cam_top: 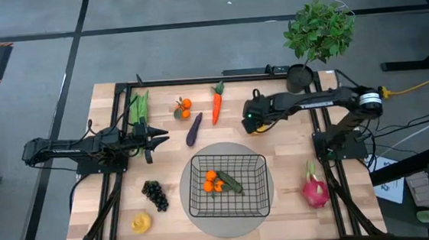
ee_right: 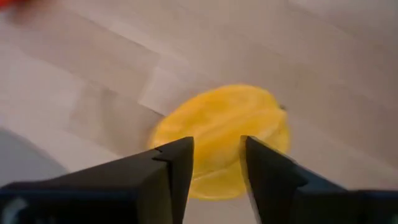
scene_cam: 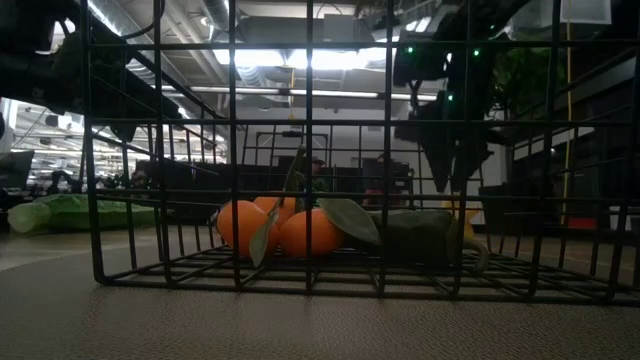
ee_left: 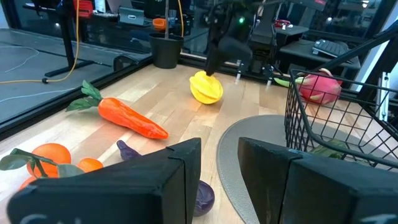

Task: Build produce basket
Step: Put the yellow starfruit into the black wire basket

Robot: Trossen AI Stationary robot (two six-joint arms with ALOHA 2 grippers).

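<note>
The black wire basket (cam_top: 229, 201) stands on a round grey mat and holds an orange cluster (cam_top: 213, 183) and a small cucumber (cam_top: 231, 183). My right gripper (cam_top: 251, 122) is open, pointing down over the yellow star fruit that lies on the table far of the basket. My left gripper (cam_top: 160, 137) is open and empty, level above the table, left of the purple eggplant (cam_top: 194, 129). The carrot (cam_top: 217, 103), a second orange cluster (cam_top: 183, 107) and the green husk (cam_top: 138, 107) lie along the far side. My right gripper's fingers (ee_right: 177, 162) stand over the star fruit's top from above, one on either side of its middle. I cannot tell whether they touch it. The star fruit lies on the table.
Dark grapes (cam_top: 155, 194) and a yellow fruit (cam_top: 140, 222) lie near left, and the pink dragon fruit (cam_top: 314, 192) near right. A potted leafy plant (cam_top: 319, 31) stands at the far right corner. Black frame rails run along the table's sides.
</note>
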